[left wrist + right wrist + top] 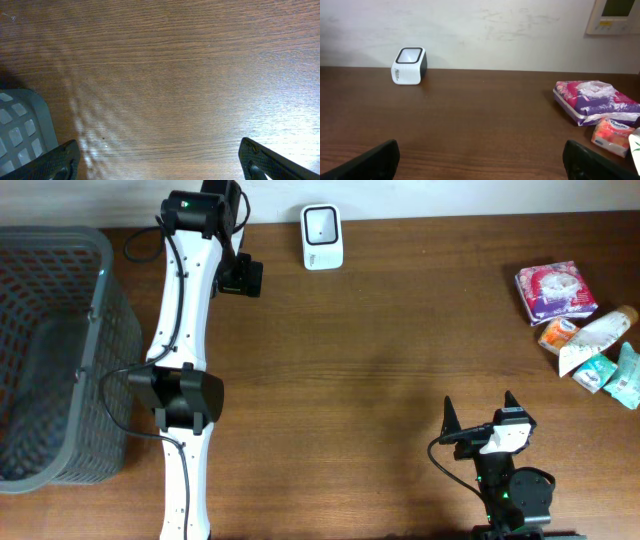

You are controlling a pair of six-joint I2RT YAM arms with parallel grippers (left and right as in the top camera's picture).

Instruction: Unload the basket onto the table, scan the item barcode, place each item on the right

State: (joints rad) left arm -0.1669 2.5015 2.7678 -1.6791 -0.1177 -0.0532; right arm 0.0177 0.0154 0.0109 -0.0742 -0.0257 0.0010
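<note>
Currently left pincer (241,276) released over open table (350,370) near basket (105,290); right pincer (480,406) released at front edge

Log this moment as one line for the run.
left jaws: open, empty | right jaws: open, empty | scanner: back centre | packets: right side, untouched | basket: left

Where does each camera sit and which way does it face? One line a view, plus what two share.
Overhead: above the table, looking straight down; left arm and right arm show.
Left wrist: on the left arm, facing down at the table and a basket corner; left jaws open.
Right wrist: low, facing across the table to the wall; right jaws open below.
Shared: overhead and right wrist both show the scanner and purple packet.
</note>
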